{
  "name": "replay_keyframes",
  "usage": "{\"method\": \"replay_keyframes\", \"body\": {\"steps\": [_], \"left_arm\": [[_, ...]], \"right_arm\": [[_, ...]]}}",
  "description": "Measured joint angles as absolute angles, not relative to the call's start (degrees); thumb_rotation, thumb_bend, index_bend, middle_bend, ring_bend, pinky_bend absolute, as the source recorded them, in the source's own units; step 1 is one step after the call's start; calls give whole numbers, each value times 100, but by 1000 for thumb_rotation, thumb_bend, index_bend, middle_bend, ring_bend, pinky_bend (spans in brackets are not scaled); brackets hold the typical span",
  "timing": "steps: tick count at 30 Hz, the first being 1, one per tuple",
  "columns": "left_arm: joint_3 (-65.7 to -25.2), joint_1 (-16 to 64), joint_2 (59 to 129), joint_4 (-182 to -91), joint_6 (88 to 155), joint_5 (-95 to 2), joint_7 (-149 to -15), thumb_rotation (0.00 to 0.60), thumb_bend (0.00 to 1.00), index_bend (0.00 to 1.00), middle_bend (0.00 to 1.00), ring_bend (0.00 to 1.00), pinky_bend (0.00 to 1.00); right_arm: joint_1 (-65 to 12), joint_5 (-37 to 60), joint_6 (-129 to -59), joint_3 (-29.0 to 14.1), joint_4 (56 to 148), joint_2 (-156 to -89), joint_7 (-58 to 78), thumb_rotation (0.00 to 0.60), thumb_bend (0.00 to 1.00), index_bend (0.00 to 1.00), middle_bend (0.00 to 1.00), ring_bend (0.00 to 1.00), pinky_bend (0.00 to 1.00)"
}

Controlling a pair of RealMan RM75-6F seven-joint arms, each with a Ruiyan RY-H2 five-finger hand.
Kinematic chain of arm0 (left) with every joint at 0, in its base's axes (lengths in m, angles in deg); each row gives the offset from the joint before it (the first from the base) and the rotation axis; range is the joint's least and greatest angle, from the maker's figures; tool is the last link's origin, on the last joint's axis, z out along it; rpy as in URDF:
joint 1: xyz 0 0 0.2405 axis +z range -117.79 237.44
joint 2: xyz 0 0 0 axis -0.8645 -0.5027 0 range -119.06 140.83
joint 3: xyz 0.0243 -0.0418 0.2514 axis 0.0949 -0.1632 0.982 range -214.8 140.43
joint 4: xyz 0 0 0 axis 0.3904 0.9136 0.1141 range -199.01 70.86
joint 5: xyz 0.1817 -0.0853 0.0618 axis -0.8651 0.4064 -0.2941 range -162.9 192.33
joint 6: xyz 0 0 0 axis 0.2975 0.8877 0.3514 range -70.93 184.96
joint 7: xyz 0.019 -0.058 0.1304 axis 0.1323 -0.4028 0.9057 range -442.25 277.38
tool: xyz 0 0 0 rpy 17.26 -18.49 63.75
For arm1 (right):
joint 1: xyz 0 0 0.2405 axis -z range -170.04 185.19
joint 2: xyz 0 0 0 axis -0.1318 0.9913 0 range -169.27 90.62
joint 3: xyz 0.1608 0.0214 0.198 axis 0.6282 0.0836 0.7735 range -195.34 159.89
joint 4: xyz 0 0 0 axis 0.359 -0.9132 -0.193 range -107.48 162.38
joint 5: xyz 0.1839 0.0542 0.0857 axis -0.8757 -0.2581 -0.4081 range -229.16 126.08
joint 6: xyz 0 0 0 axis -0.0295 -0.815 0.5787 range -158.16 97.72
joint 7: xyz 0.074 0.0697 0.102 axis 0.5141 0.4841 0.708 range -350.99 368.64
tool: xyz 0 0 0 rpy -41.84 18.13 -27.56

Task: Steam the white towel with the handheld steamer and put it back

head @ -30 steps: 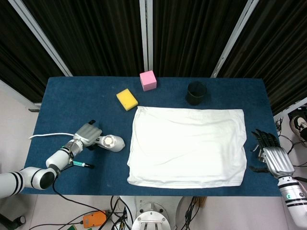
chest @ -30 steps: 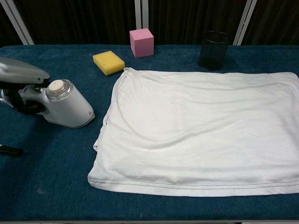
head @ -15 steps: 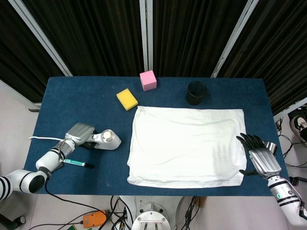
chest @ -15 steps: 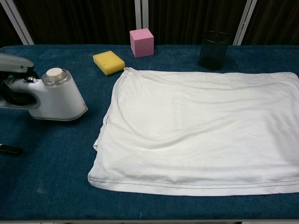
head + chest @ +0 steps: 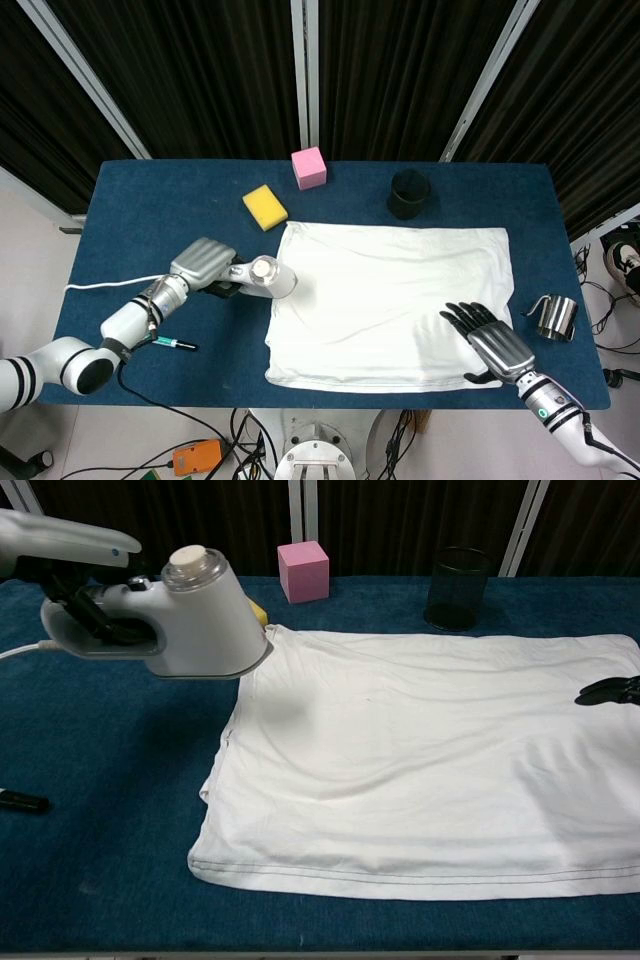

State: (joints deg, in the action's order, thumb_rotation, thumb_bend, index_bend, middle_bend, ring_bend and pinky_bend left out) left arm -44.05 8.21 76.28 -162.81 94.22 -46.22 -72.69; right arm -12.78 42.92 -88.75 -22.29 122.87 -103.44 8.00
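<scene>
Head view: the handheld steamer (image 5: 258, 277) is gripped by the left hand (image 5: 205, 263), fingers wrapped round its handle, and is held off the blue table (image 5: 140, 215) at the left edge of the white towel (image 5: 390, 300). The towel is spread flat on the table. The right hand (image 5: 487, 343) is seen over the towel's near right corner, fingers spread, nothing in them. A yellow sponge (image 5: 265, 207), pink cube (image 5: 309, 167) and black mesh cup (image 5: 408, 194) are set behind the towel.

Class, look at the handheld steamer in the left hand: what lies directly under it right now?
The handheld steamer hangs lifted above bare blue table, its front end over the white towel left edge. In chest view it covers most of the yellow sponge.
</scene>
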Motion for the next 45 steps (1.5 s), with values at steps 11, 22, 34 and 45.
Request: {"method": "replay_keyframes", "body": {"steps": [11, 22, 34, 45], "left_arm": [[-4401, -448, 8450, -16225, 9316, -3363, -5824, 259, 817, 699, 841, 705, 654], [-3951, -1713, 9373, -15839, 9559, -1672, -4559, 200, 816, 699, 841, 705, 654], [-3698, -2419, 10044, -14880, 9545, -435, -4232, 168, 810, 699, 841, 705, 654], [-3578, -2388, 10301, -13701, 9179, 41, -4669, 147, 808, 699, 840, 705, 654]], "right_arm": [[-1295, 4224, -8637, -2502, 12038, -10605, 840, 600, 602, 98, 166, 89, 215], [-1315, 4258, -8643, -2611, 11850, -10746, 1041, 600, 602, 203, 186, 108, 232], [-1278, 4231, -8789, -2658, 11716, -10792, 1219, 600, 601, 203, 187, 108, 232], [-1255, 4128, -8841, -2649, 11731, -10787, 1238, 600, 601, 203, 187, 108, 232]]}}
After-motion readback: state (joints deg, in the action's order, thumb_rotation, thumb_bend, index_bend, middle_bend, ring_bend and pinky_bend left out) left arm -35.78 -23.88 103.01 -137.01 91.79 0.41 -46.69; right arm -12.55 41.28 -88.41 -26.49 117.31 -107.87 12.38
